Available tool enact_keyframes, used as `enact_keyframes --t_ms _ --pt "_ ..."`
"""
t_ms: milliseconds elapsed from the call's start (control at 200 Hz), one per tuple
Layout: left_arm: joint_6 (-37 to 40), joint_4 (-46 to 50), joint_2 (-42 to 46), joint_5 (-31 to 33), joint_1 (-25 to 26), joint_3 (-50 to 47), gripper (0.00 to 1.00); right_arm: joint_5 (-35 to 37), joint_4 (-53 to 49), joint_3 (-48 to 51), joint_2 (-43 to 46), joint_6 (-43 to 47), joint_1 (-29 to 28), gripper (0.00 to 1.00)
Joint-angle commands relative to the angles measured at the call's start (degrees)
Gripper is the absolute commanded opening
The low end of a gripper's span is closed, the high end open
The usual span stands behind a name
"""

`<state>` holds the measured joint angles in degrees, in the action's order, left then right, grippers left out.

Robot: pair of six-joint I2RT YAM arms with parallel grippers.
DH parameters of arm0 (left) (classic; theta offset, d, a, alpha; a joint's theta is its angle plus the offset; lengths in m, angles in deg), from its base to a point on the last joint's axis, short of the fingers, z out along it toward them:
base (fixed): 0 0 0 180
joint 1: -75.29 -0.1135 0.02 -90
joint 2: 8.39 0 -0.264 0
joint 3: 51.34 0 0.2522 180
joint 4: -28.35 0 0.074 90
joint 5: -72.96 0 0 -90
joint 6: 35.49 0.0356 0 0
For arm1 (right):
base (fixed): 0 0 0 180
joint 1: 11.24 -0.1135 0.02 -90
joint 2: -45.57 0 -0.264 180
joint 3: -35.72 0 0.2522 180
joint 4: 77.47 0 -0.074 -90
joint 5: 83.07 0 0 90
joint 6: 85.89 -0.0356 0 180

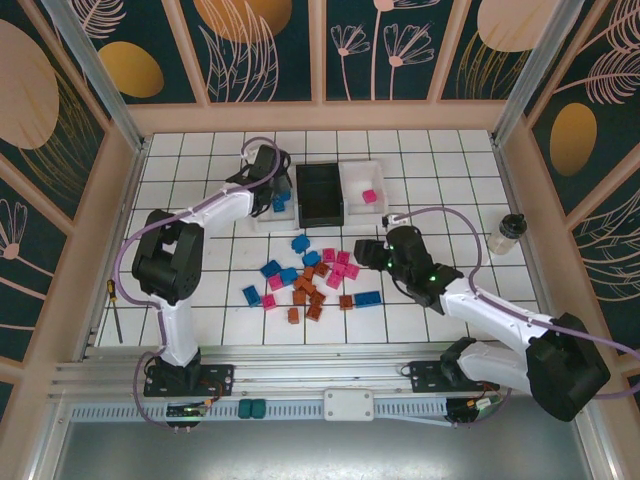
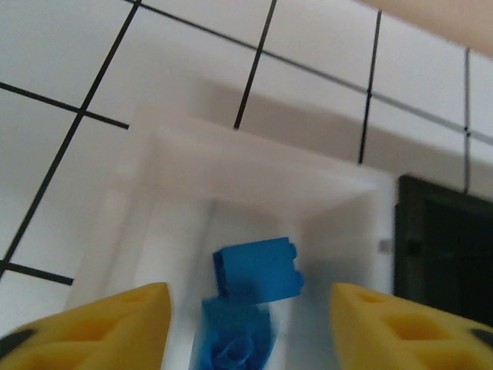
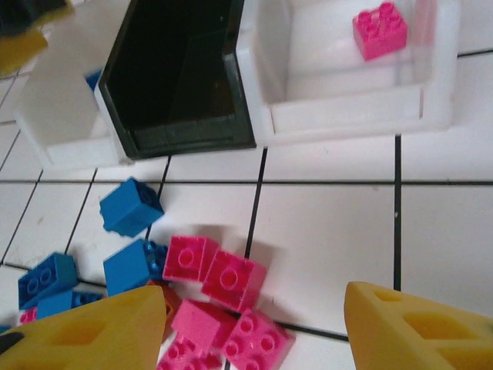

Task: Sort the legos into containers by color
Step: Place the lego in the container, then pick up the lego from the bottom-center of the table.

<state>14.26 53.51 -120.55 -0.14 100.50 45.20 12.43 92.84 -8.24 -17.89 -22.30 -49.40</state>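
Three joined containers stood beyond both grippers on the tiled table (image 1: 440,190): a left white bin (image 1: 266,222), a black bin (image 1: 320,222) and a right white bin (image 1: 356,214). Most bricks lay loose in a pile (image 1: 310,278) on the tiles, short of the bins, so sorting was judged to be at an early stage.

Left gripper (image 1: 276,192) (image 2: 248,299): it hovered directly over the left white bin (image 2: 254,166), jaws spread wide and grasping nothing. Two blue bricks lay on the bin floor beneath it, one (image 2: 258,266) just beyond the fingertips and the other (image 2: 235,343) lower, between the fingers. Judgement: the drop step for blue was complete at this arm. Its next move called for a lift clear of the bin walls and a return to the pile for another blue brick.

Right gripper (image 1: 372,252) (image 3: 254,297): its jaws were likewise spread and empty, poised above the right edge of the pile. A cluster of pink bricks (image 3: 219,270) lay just beneath it, slightly left of the gap between its fingers. A blue brick (image 3: 131,206) lay further left, near the front of the black bin (image 3: 177,85). One pink brick (image 3: 380,29) sat in the right white bin (image 3: 347,116), ahead and to the right. Judgement: a pick of pink was in hand. The next move called for a small shift left, a descent astride a single pink brick without trapping its touching neighbours, and then closure.
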Motion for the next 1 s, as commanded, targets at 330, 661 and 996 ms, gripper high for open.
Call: enact_keyframes --t_ms 330,661,996 --pt "-1.62 -9.07 26.49 -9.87 3.81 -18.84 0.99 -3.76 -13.24 4.13 2.18 -5.05 -4.77 0.65" --pt "-4.4 -9.6 41.82 -10.23 5.2 -38.08 0.99 -0.78 -15.76 -1.32 -0.53 -5.98 -18.34 0.62" --pt "-4.4 -5.62 48.51 -6.19 5.15 -42.38 0.99 -4.4 -23.36 -3.93 -6.79 -11.93 -24.35 0.6"
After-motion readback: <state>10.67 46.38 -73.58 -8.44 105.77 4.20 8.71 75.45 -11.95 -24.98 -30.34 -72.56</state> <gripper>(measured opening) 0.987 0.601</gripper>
